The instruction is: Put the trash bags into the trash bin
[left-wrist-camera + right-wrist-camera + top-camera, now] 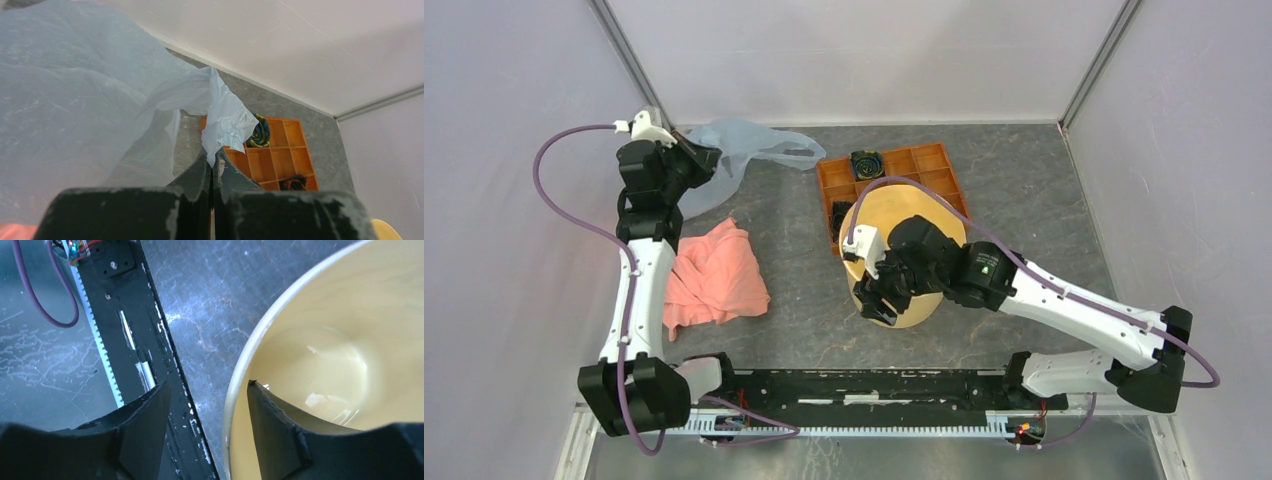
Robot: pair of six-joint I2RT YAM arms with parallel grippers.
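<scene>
The pale blue translucent trash bag hangs spread out from my raised left gripper over the back left of the table, and in the left wrist view the trash bag fills the left side. My left gripper is shut on a corner of its film, pinched at the fingertips of the left gripper. The round yellow-tan trash bin stands mid-table. My right gripper is at its near rim. In the right wrist view the right gripper is open, straddling the rim of the trash bin, one finger inside and one outside.
An orange compartmented tray sits just behind the bin, with dark items in some cells; the same tray shows beyond the left fingers. A salmon-pink cloth lies beside the left arm. A black rail runs along the near edge.
</scene>
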